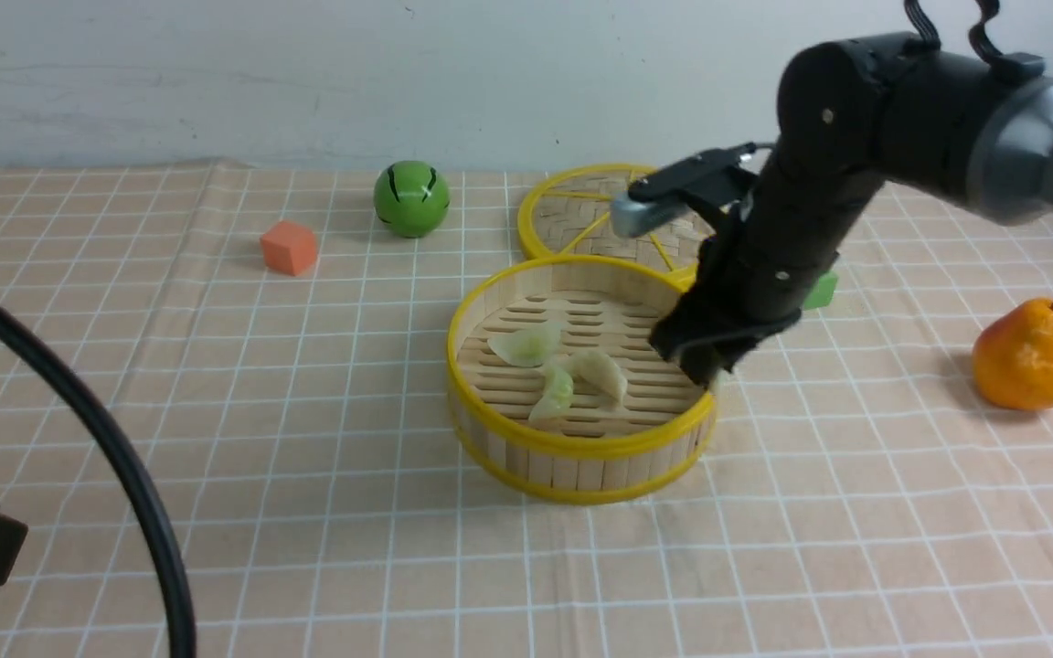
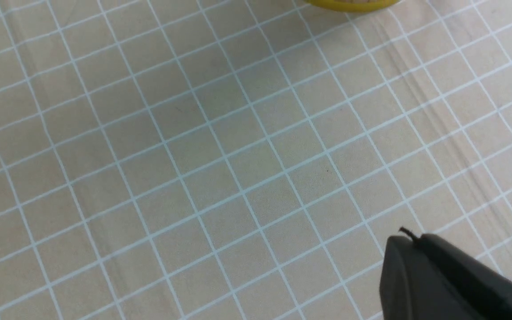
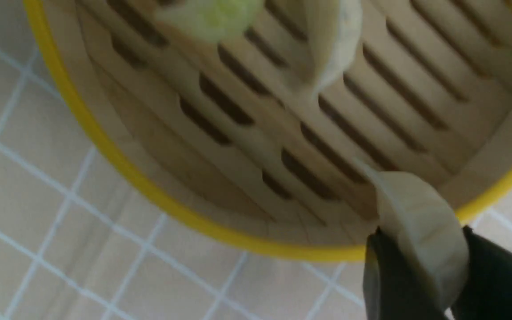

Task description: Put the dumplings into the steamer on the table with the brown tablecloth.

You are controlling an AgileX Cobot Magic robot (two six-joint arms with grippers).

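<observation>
The steamer point(image 1: 581, 457) stands mid-table on the brown tablecloth point(image 1: 307, 457). Inside lie two pale green dumplings point(image 1: 526, 345) point(image 1: 556, 395) and one beige dumpling point(image 1: 601, 373). My right gripper point(image 1: 705, 361) hangs over the steamer's right rim, shut on the second beige dumpling point(image 3: 420, 226), which pokes out over the rim in the right wrist view; the steamer's slatted floor point(image 3: 309, 146) shows there too. My left gripper point(image 2: 409, 242) is shut and empty, high over bare cloth at the near left; only the steamer's yellow rim point(image 2: 349, 3) shows in its view.
The flat woven lid point(image 1: 595, 219) lies behind the steamer. A green ball point(image 1: 411, 198) and an orange cube point(image 1: 289, 247) sit at the back left. A small green block point(image 1: 821, 291) sits behind my right arm. A pear point(image 1: 1029, 352) stands at the right.
</observation>
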